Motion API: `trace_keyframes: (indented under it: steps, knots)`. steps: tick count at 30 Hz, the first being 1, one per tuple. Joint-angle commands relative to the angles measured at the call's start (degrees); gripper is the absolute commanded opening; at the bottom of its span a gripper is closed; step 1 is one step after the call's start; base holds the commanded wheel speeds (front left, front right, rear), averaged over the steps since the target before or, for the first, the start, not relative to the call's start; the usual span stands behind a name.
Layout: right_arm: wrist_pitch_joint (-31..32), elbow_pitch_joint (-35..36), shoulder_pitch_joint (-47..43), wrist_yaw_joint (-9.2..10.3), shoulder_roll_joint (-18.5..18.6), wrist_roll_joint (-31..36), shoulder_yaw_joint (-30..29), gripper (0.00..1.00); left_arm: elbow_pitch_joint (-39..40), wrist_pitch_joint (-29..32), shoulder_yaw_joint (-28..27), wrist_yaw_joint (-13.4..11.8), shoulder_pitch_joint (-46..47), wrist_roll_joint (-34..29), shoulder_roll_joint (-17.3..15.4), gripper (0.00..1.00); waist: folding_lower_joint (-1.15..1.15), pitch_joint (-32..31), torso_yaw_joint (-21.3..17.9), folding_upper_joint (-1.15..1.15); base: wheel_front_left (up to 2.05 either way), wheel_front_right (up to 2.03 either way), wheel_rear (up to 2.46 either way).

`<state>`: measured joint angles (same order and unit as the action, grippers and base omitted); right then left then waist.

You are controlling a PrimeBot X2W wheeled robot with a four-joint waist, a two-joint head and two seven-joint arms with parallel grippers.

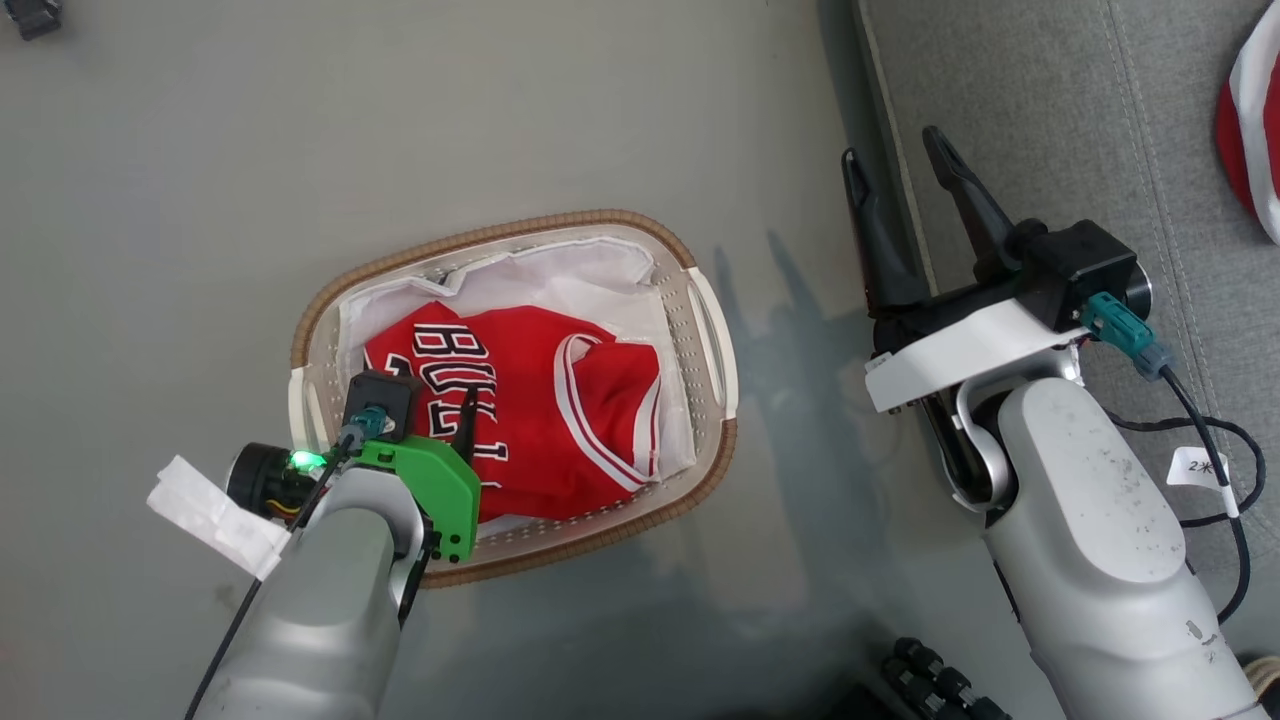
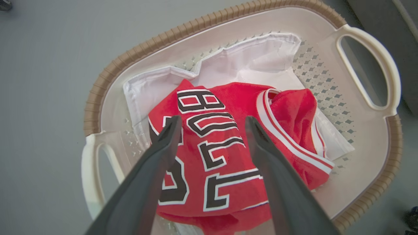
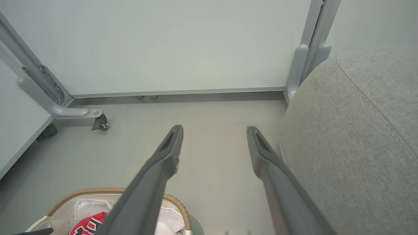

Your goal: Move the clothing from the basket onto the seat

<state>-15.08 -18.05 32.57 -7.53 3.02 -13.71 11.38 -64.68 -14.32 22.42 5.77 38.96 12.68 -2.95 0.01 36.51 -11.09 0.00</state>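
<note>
Red sleeveless jersey [image 1: 540, 400], crumpled, with black letters outlined in white and white-edged armholes. It lies inside the basket [image 1: 500, 225], an oval off-white perforated tub with a brown woven-look rim and a loop handle at each end. Under the jersey is a thin white liner sheet [image 1: 560, 275], which shows along the basket's far side.

A second red garment [image 1: 1250, 130] with a broad white band lies far to the right of the basket on the seat [image 1: 1050, 120]. The frame edge cuts it off. The seat is grey fabric with stitched seams and a rounded edge, and it stands just right of the basket.

The basket stands on a smooth grey floor [image 1: 200, 200]. In the right wrist view, a pale wall panel [image 3: 179, 42] rises beyond the basket. Grey metal frame posts stand at both ends of the panel, and the left one [image 3: 49, 104] ends in a caster [image 3: 99, 122].

The left gripper [image 2: 213, 119] is at the basket's near left, over the jersey. Its fingers are spread and the lettering shows between them. Whether the tips touch the cloth cannot be told. The right gripper [image 1: 891, 144] is to the right of the basket, well apart from it, at the seat's edge. Its fingers are spread and hold nothing.
</note>
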Motion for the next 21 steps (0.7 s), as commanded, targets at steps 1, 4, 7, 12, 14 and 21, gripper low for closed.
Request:
trace_keyframes:
  steps: [1,4,7,12,14,21]
  knots:
    - [-0.1,0.4,0.8,0.08,0.0,-0.1,0.1,1.0,-1.4,0.6,0.2,-0.5,2.0,-0.7,-0.4,1.0,-0.01,2.6,-1.8,0.0,0.0,0.0,0.0]
    - [-0.1,1.2,1.6,0.08,0.0,-1.1,0.6,1.0,-4.5,1.8,1.3,-1.3,4.8,-1.4,-0.4,1.0,-0.01,4.1,-2.2,0.0,0.0,0.0,0.0]
    - [-0.1,2.0,2.3,0.08,0.0,-2.0,1.2,1.0,-6.3,3.5,2.1,-1.5,7.1,-2.0,-0.7,1.0,-0.01,5.3,-2.6,0.0,0.0,0.0,0.0]
    - [-0.1,3.1,2.9,0.08,0.0,-3.6,1.9,1.0,-7.9,6.3,4.2,-2.4,9.8,-3.7,-1.4,1.0,-0.01,7.2,-3.1,0.0,0.0,0.0,0.0]
    - [-0.1,3.4,3.3,0.08,0.0,-4.0,1.9,1.0,-8.4,8.1,4.8,-3.0,10.6,-4.4,-1.5,1.0,-0.01,7.7,-3.3,0.0,0.0,0.0,0.0]
    - [-0.1,3.7,3.1,0.08,0.0,-5.1,2.2,1.0,-9.0,12.9,6.1,-2.7,11.5,-4.3,-2.3,1.0,-0.01,8.6,-3.9,0.0,0.0,0.0,0.0]
